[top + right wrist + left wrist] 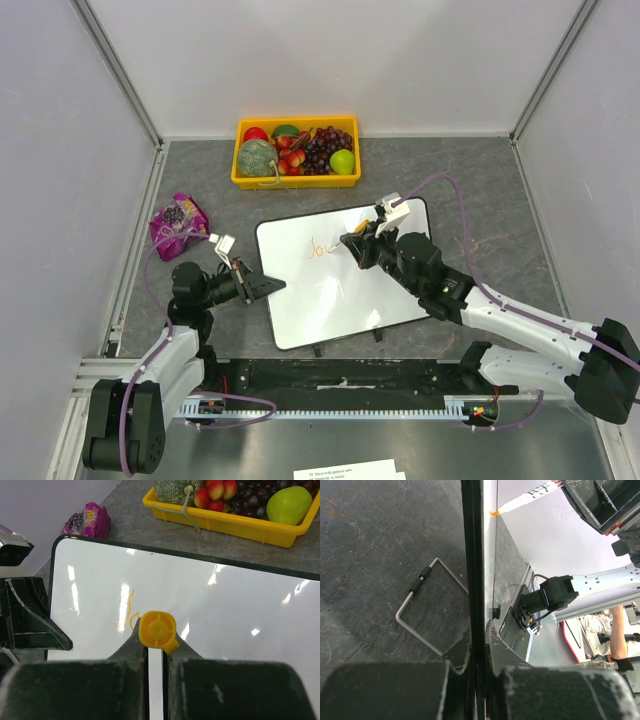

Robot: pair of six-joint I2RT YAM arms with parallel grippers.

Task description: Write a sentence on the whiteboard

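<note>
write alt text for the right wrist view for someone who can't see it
The right gripper, shut on an orange marker, points it at the whiteboard beside a few orange strokes. A yellow fruit tray sits beyond the board.

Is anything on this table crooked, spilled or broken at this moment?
Only the whiteboard stands out: it lies askew, turned against the edges of the table, with the left gripper pinching its left edge. Nothing looks spilled or damaged.

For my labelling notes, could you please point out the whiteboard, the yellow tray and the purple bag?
whiteboard (330,300), top view, bare lower surface.
yellow tray (296,182), top view, near wall.
purple bag (178,222), top view, its middle.
</note>
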